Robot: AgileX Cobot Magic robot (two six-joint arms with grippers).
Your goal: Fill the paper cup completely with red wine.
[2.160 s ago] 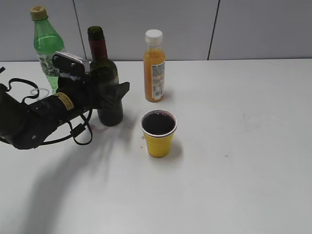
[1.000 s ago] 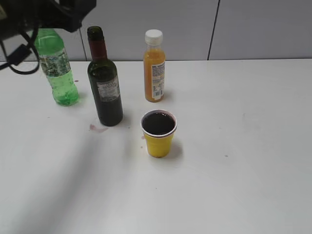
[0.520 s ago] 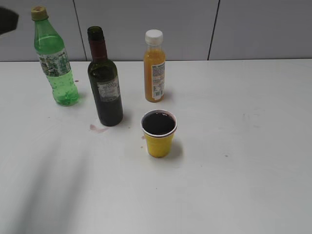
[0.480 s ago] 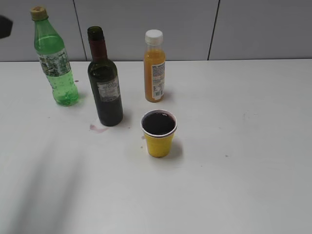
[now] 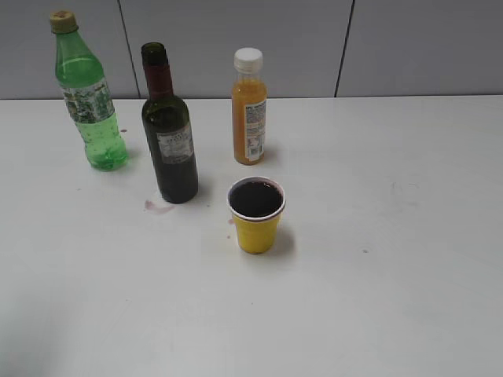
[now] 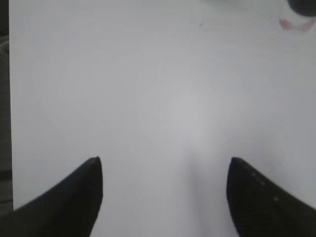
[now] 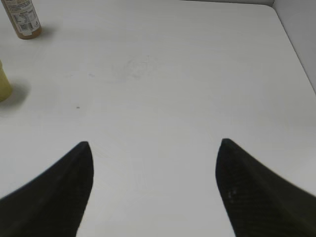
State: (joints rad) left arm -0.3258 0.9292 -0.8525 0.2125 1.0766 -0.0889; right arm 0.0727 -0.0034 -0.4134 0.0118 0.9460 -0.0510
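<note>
The yellow paper cup (image 5: pixel 256 214) stands mid-table, holding dark red wine (image 5: pixel 255 199) almost up to its white rim. Just behind it to the left is the dark wine bottle (image 5: pixel 169 133), upright and uncapped, with nothing touching it. Neither arm shows in the exterior view. In the left wrist view my left gripper (image 6: pixel 165 160) hangs open over bare white table, nothing between its fingers. My right gripper (image 7: pixel 154 144) is open too, above bare table; an edge of the paper cup (image 7: pixel 4 84) shows at that view's far left.
A green plastic bottle (image 5: pixel 88 98) stands at the back left. An orange juice bottle (image 5: pixel 249 110) stands behind the cup and shows again as the juice bottle (image 7: pixel 22 19) in the right wrist view. A pink wine stain (image 5: pixel 156 206) lies beside the wine bottle. The table's right edge (image 7: pixel 294 47) is near.
The left arm let go of the wine bottle, rose up and to the left, and has left the exterior view. The bottle and the full cup stayed in place.
</note>
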